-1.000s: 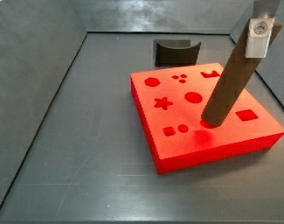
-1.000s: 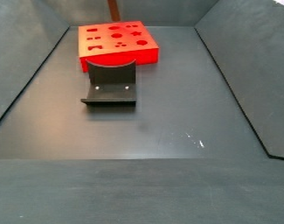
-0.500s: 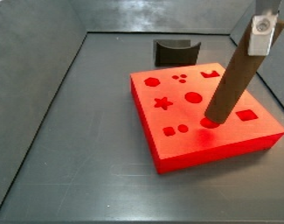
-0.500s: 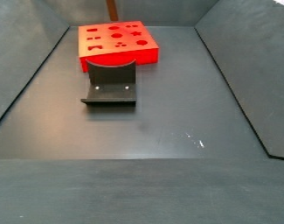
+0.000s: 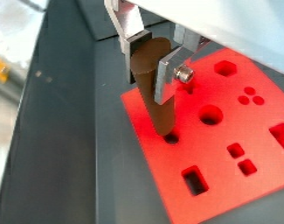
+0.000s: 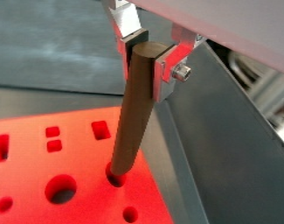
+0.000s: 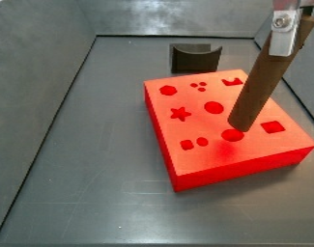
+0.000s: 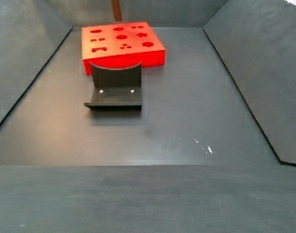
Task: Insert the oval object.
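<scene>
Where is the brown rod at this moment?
In a side view, the brown rod is tilted, held by the claw, its lower tip at a hole in the red block.

The pincer (image 5: 152, 54) grips the top of the oval object (image 5: 155, 94), silver fingers (image 5: 168, 77) pressed on either side. The brown rod tilts, its lower end touching a small hole in the red block (image 5: 225, 140). More shaped holes lie toward four o'clock.
</scene>
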{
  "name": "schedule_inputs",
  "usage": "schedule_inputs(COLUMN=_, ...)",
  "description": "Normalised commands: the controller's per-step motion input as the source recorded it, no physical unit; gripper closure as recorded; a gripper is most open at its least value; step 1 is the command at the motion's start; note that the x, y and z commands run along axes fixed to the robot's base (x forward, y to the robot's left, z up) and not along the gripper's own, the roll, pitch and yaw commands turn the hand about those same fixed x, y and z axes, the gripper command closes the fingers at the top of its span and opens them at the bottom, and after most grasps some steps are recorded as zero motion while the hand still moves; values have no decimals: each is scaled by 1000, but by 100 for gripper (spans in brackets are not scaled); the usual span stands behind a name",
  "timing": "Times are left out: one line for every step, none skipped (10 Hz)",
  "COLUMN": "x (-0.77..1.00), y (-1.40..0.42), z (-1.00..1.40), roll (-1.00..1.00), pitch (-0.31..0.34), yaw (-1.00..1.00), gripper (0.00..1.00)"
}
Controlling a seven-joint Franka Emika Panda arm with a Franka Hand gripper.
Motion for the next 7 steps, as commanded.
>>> schedule_inputs(x=0, y=0, z=31, roll=-224, pitch=-116, yaw=-929, gripper=100)
schedule_inputs(x=0, y=0, z=6, roll=-231, pitch=-129, yaw=-923, gripper=100)
schedule_inputs(x=0, y=0, z=0, roll=-230, pitch=-133, yaw=-920, gripper=100)
schedule_inputs(x=0, y=0, z=0, roll=-229, pitch=-133, yaw=-923, gripper=100)
schedule_inputs(x=0, y=0, z=0, roll=-220, pitch=-130, yaw=-934, gripper=100)
schedule_inputs(x=0, y=0, z=0, roll=-237, pitch=-136, yaw=-923, gripper=100)
schedule_inputs(x=0, y=0, z=0, roll=-313, pitch=-174, yaw=-849, gripper=100)
